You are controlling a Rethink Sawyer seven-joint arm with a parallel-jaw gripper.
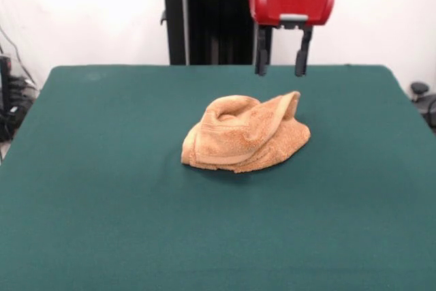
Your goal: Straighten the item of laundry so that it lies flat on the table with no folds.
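The orange-tan towel point(245, 134) lies crumpled in a folded heap near the middle of the dark green table point(102, 189). A smoother woven band runs across its front and up to a raised corner at its right. My gripper point(281, 71) hangs from the red wrist above and behind the towel, over its right side. Its two dark fingers point(261, 52) point down with a gap between them. It is open and empty, clear of the cloth.
The robot's black pedestal point(204, 25) stands behind the table's far edge. Cables and dark gear point(10, 100) sit off the table at the left. A dark object point(422, 97) sits off the right edge.
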